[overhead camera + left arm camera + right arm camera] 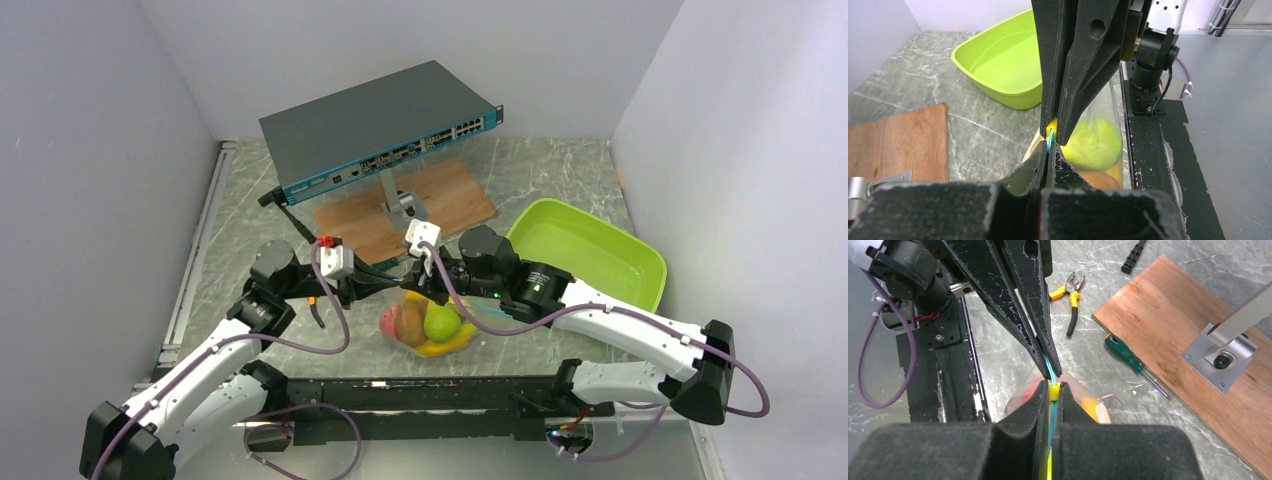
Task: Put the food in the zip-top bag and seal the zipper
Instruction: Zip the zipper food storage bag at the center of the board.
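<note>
Left gripper (1048, 150) and right gripper (1053, 387) both clenched on the zipper (1050, 367), between the arms. We judge the zip-top bag (1107, 112) thin and slippery, with the food (440, 322) sagging inside; grip the stiffer strip.

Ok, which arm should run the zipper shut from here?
Probably the right: the right gripper is shut on the zipper at its yellow tab, while the left gripper pinches the strip beside it, anchoring.
</note>
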Robot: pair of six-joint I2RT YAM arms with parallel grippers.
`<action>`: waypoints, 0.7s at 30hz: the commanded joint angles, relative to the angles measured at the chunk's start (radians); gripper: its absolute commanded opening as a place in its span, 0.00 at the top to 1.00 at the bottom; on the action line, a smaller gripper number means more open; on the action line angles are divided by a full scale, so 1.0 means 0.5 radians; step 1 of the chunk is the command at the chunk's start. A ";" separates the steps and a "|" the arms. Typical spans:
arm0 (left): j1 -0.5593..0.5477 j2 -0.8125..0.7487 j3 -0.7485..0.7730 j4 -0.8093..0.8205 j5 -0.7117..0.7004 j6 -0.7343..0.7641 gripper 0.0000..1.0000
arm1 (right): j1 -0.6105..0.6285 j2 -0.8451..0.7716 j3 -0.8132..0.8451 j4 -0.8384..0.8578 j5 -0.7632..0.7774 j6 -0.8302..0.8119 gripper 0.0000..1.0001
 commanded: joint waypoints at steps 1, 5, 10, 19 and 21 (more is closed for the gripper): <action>-0.017 -0.160 0.009 -0.047 -0.180 0.078 1.00 | 0.025 -0.010 0.092 -0.060 0.095 0.033 1.00; 0.062 -0.269 -0.065 -0.130 -0.313 0.138 1.00 | 0.058 -0.175 -0.021 -0.142 0.236 0.058 1.00; 0.114 -0.191 0.002 -0.337 -0.389 0.263 1.00 | 0.101 -0.366 -0.085 -0.301 0.392 0.099 1.00; 0.333 -0.263 0.004 -0.452 -0.298 0.399 1.00 | 0.176 -0.576 -0.152 -0.533 0.560 0.184 1.00; 0.376 -0.279 0.014 -0.512 -0.238 0.460 1.00 | 0.191 -0.625 -0.153 -0.583 0.592 0.189 1.00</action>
